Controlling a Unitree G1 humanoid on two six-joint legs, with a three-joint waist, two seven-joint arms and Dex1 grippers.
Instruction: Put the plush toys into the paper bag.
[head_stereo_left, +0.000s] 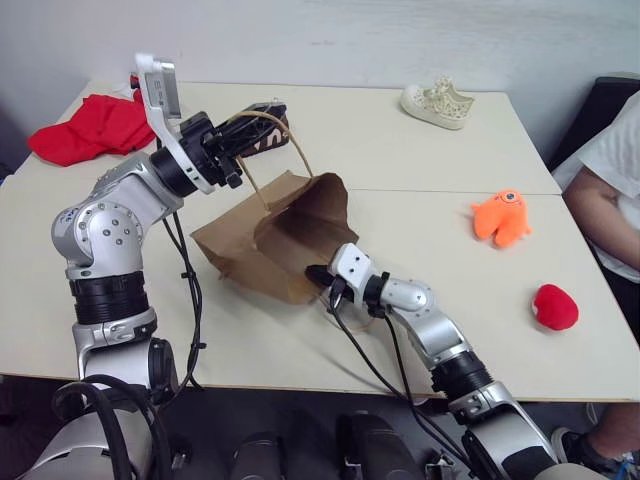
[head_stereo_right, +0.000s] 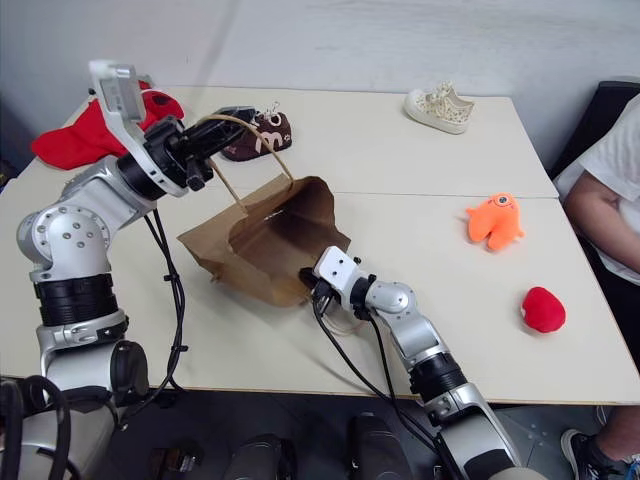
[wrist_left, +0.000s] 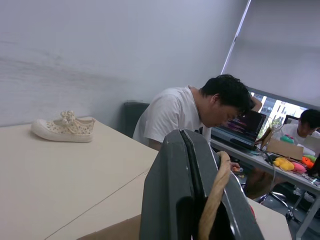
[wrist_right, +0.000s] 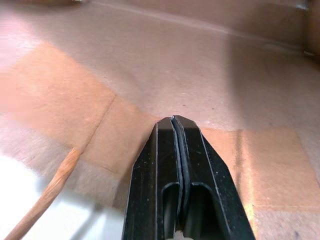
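At table centre, our left gripper (head_stereo_left: 262, 120) pinches handle (head_stereo_left: 262, 150), lifting paper bag (head_stereo_left: 285, 240) mouth open. Our right gripper (head_stereo_left: 318, 274), shut empty, props lower lip. Plush toys wait outside: orange (head_stereo_left: 500, 217) at three o'clock, red (head_stereo_left: 555, 307) at four.

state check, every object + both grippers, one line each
paper bag: lying on its side, mouth open toward the right gripper
bag handle: lifted, pinched in the left gripper
left gripper: shut on the bag handle
right gripper: shut, empty, tips at the bag mouth
orange plush: on the table, outside the bag
red plush: on the table, outside the bag
white shoe: upright, far edge
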